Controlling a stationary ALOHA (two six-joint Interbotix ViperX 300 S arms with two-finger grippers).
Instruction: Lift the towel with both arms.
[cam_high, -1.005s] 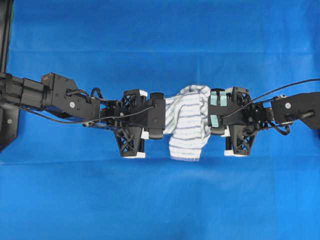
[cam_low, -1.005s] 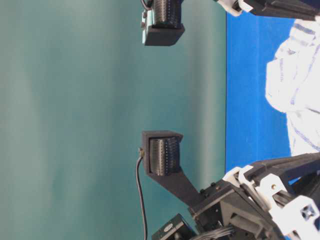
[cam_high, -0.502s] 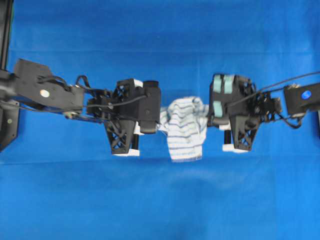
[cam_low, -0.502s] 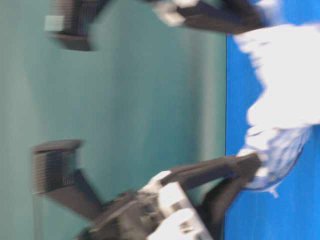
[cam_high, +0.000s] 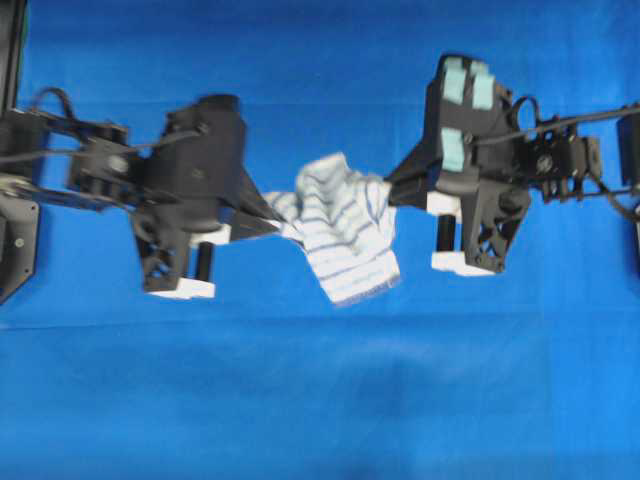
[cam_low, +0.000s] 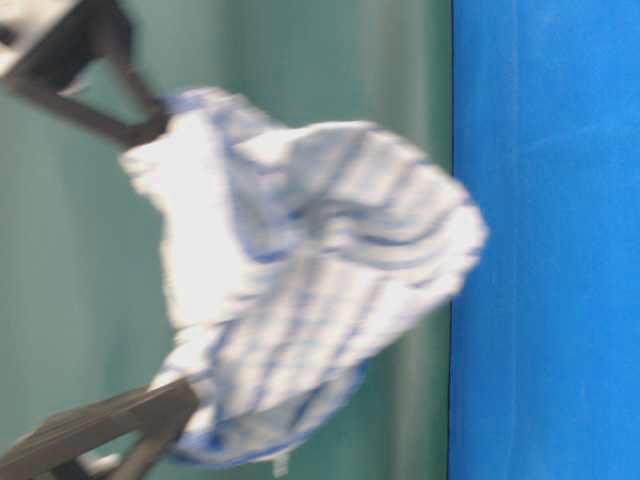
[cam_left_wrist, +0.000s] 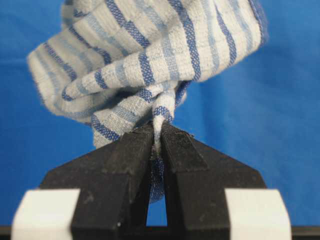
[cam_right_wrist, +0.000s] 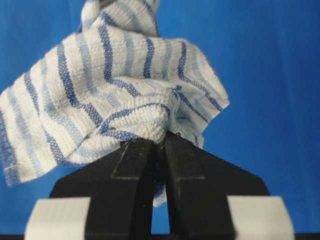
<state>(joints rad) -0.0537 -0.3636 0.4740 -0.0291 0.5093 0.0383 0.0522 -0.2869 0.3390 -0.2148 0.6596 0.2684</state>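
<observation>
The towel (cam_high: 340, 238) hangs pinched between the left gripper (cam_high: 268, 212) and right gripper (cam_high: 398, 190) above the blue cloth (cam_high: 320, 400).

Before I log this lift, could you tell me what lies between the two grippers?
Only the towel spans the gap between the left gripper and the right gripper, each shut on one end, as the overhead view shows; beneath it is blue cloth.
</observation>
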